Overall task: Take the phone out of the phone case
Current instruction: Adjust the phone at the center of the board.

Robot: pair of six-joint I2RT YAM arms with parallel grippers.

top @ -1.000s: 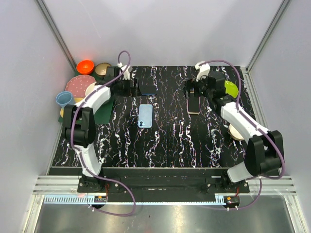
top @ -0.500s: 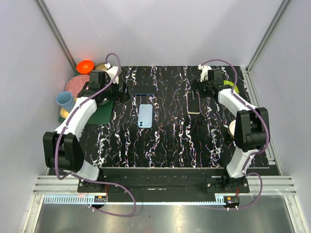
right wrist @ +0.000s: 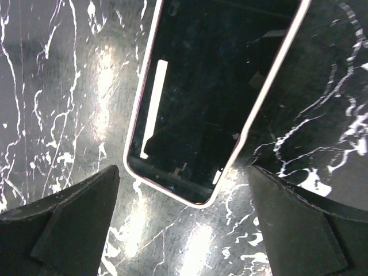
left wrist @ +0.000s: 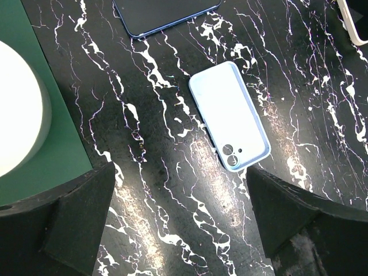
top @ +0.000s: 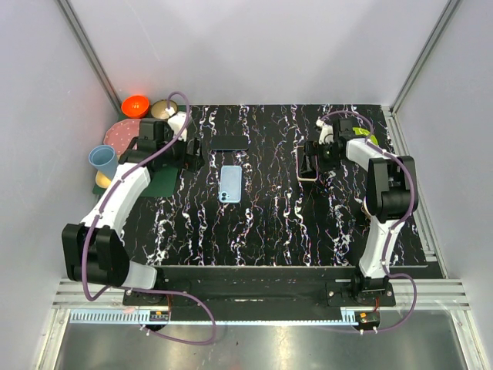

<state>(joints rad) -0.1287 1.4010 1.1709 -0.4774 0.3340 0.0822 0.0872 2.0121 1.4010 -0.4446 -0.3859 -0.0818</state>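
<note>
A phone with a black screen lies face up in a white, pink-edged phone case (right wrist: 218, 98) at the right middle of the table (top: 306, 163). My right gripper (right wrist: 181, 230) is open and hovers just above its near end (top: 317, 159), touching nothing. A light blue case (top: 229, 183) lies back up at the centre, camera holes showing (left wrist: 230, 115); whether it holds a phone I cannot tell. A dark blue phone (top: 229, 142) lies beyond it (left wrist: 167, 14). My left gripper (left wrist: 184, 224) is open and empty, left of both (top: 194, 152).
Dishes crowd the far left corner: an orange bowl (top: 135, 105), a tan bowl (top: 162, 109), a pink plate (top: 125, 135) and a blue cup (top: 101, 158). A green mat (left wrist: 57, 149) carries a white round dish (left wrist: 17, 109). A green dish (top: 368, 140) and a beige bowl (top: 370, 206) sit at the right.
The left gripper has drawn back leftwards from the dark blue phone. The right arm has folded in with its gripper staying by the cased phone. Both grippers stayed open.
</note>
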